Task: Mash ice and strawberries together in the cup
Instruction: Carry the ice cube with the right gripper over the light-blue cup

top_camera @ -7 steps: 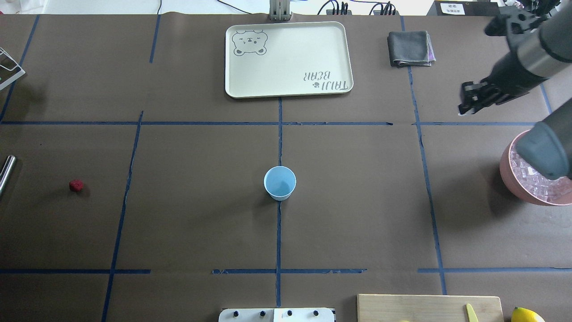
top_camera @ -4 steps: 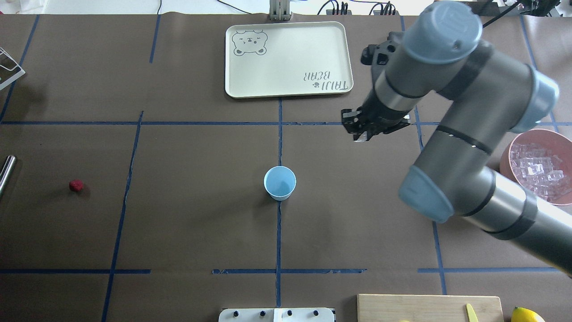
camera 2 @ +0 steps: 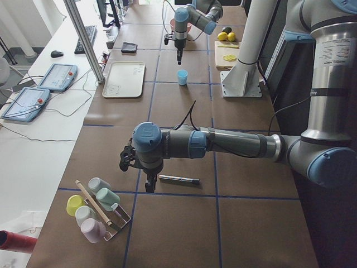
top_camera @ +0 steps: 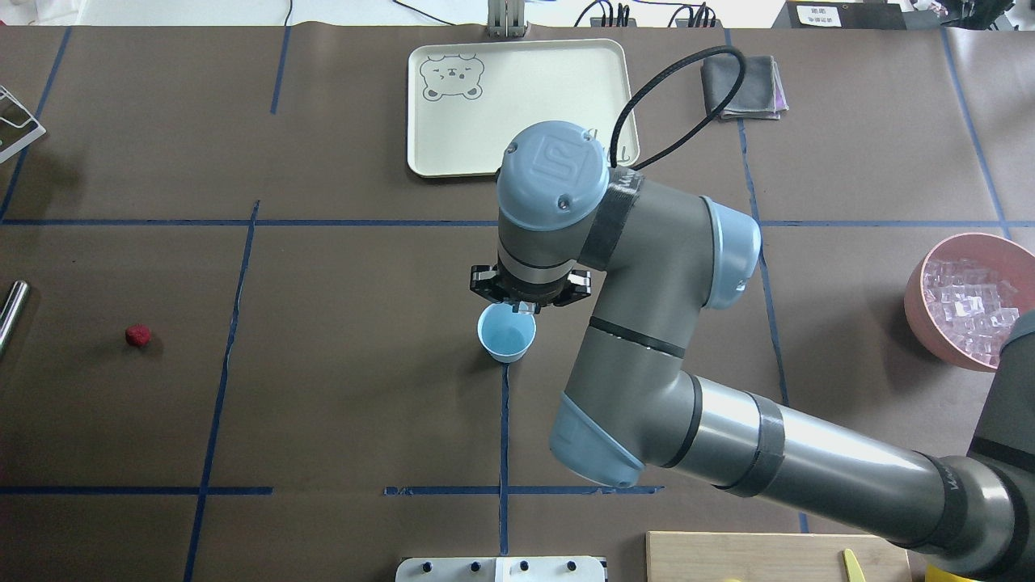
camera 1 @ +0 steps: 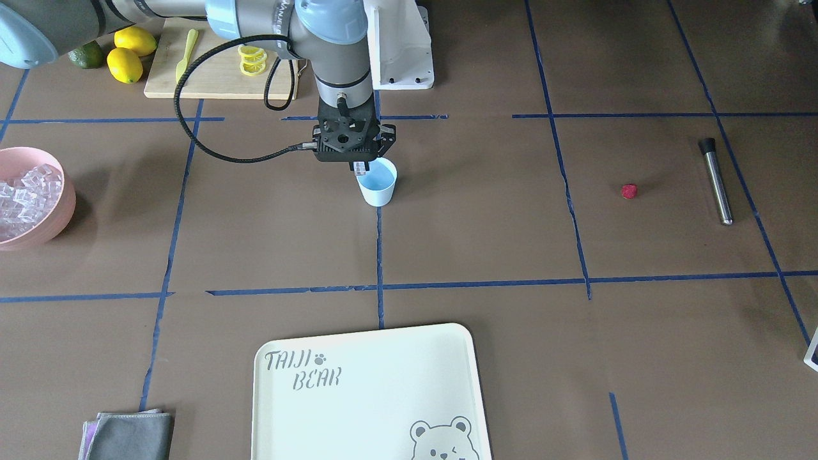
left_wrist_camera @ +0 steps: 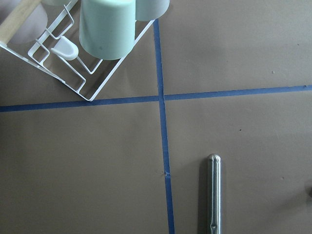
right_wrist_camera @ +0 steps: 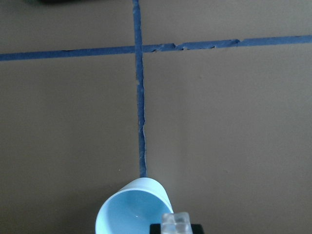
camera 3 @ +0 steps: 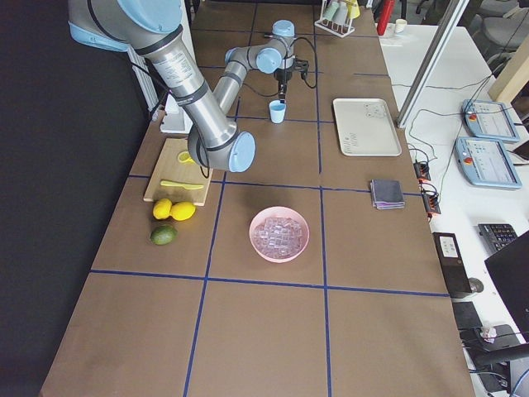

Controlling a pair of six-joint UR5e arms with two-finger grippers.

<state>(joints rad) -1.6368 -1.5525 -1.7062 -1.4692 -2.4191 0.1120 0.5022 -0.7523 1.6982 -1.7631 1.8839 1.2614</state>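
Note:
The light blue cup (top_camera: 504,339) stands upright at the table's middle and looks empty. My right gripper (top_camera: 524,308) hangs just above its rim, shut on one clear ice cube (right_wrist_camera: 176,222). From across the table, the right gripper (camera 1: 361,168) sits over the cup (camera 1: 377,186). More ice (top_camera: 970,311) fills the pink bowl (top_camera: 918,303) at the right edge. The red strawberry (top_camera: 138,335) lies alone far to the left. My left gripper (camera 2: 149,184) shows only in the exterior left view, beside a metal muddler (camera 2: 178,180); whether it is open or shut I cannot tell.
A cream bear tray (top_camera: 517,105) and a folded grey cloth (top_camera: 742,87) lie at the far side. A cutting board (camera 1: 217,80) with lemon slices, lemons (camera 1: 128,54) and an avocado sit near the robot's base. A white rack of cups (left_wrist_camera: 105,29) stands near the muddler (left_wrist_camera: 213,195).
My right arm has swung from beside the pink bowl leftward across the table and now hovers over the cup with the ice cube. Cup and strawberry have not moved.

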